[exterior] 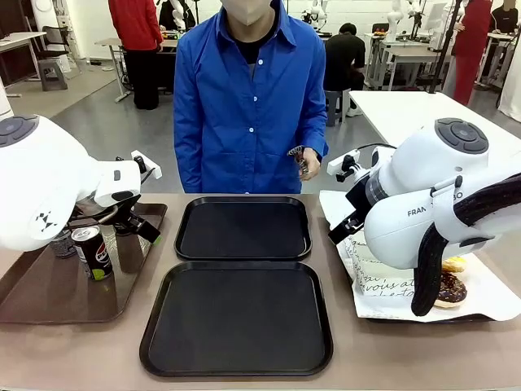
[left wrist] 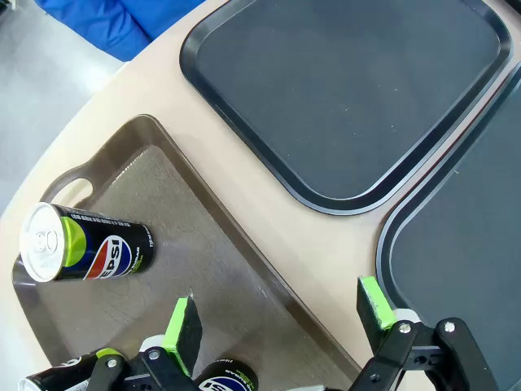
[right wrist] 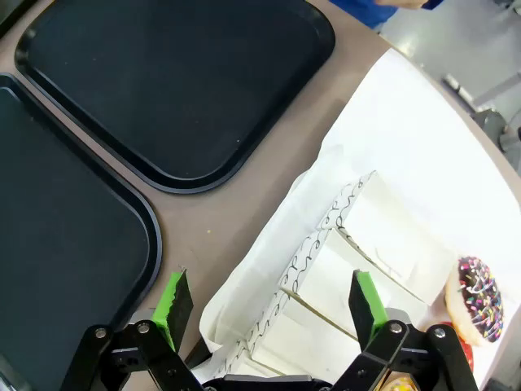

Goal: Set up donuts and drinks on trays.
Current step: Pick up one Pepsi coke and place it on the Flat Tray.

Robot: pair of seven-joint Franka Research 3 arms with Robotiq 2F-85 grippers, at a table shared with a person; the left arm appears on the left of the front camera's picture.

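My left gripper [left wrist: 277,314] hangs wide open over the brown tray's [left wrist: 212,244] inner rim, with cans [left wrist: 85,252] standing close by. My right gripper [right wrist: 270,303], also open, hovers over paper sleeves [right wrist: 383,236]. A chocolate donut [right wrist: 476,297] lies near the table's right edge. The two black trays [exterior: 244,228] between give flat open room.

Beige table [exterior: 407,358] with far black tray [exterior: 242,229], near black tray [exterior: 236,319], brown tray [exterior: 49,297] at left, white paper [exterior: 495,300] at right.
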